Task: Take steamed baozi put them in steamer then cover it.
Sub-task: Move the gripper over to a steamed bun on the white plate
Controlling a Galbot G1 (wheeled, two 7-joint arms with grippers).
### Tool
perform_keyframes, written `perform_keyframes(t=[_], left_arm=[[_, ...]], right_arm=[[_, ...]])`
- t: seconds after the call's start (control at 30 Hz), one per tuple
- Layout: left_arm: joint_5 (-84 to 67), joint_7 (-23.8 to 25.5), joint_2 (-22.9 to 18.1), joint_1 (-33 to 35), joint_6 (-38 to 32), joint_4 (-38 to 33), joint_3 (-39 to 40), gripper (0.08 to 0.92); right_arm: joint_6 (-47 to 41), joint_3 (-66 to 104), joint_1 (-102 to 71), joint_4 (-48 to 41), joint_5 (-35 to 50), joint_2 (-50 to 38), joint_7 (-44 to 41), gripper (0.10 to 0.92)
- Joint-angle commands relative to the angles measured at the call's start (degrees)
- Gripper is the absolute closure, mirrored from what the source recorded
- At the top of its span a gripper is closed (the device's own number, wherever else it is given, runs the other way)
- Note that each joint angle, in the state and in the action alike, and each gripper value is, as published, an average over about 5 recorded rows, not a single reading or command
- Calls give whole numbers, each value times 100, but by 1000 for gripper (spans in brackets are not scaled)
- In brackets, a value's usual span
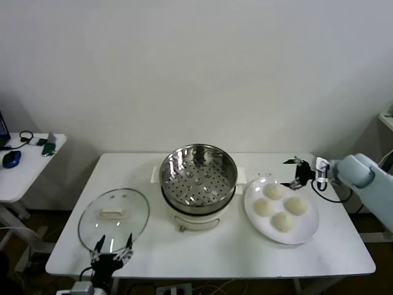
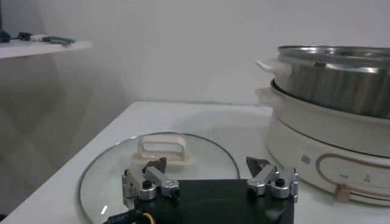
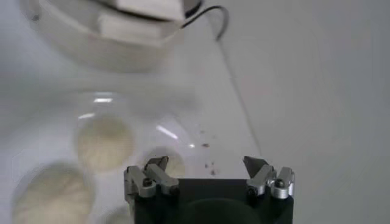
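Nearest, the left claw waited released at the cover's six o'clock, while the right claw, released, hovered at the plate's one o'clock, seemingly to pick up a baozi.

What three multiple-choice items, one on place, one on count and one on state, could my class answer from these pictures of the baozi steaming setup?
1. Where does the cover lie?
A. on the steamer
B. on the table, on the robot's left of the steamer
C. on the plate

2. How many steamed baozi are on the plate?
A. two
B. three
C. four

3. What state is the steamer in?
A. uncovered and empty
B. covered
C. holding buns

Answers:
1 B, the lid rests flat by the left gripper.
2 C, four buns show.
3 A, its perforated tray is bare.

The right gripper hovers open by the plate.
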Motion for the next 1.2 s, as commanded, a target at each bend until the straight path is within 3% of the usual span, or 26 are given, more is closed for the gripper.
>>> perform_keyframes(t=[0.03,0.33,1.2], left_arm=[[7,-2,-11,18,-18,9,-3,177],[1,-7,-66,49,-78,75,-57,177],[42,-22,-113,224,-310,192,51,177]], right_arm=[[672,-2546,2053,-1333,23,584,-1407,203],[405,-2456,1499,-1862,230,1463,-1235,203],[321,-1397,433,-2970,-742,2439,-348,203]])
